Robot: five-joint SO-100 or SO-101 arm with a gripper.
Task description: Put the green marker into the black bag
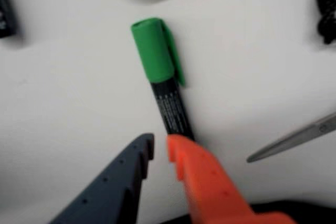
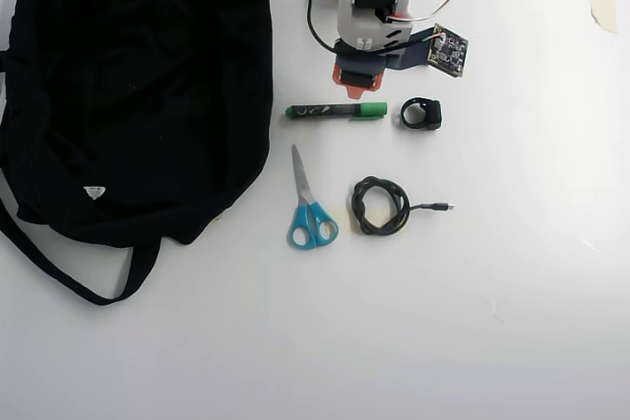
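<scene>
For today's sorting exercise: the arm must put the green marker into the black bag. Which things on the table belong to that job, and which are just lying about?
Part of the job:
green marker
black bag
gripper

Just lying about:
blue-handled scissors
coiled black cable
small black ring-shaped thing

The wrist view rides just behind the gripper point(image 1: 160, 148), looking down close along its fingers at the table point(image 1: 63, 103). The overhead view looks straight down from high, taking in the whole table point(image 2: 512, 322); both share the green marker point(image 1: 160, 77) point(image 2: 337, 110) and the scissors point(image 1: 299, 137) point(image 2: 307, 206)
</scene>
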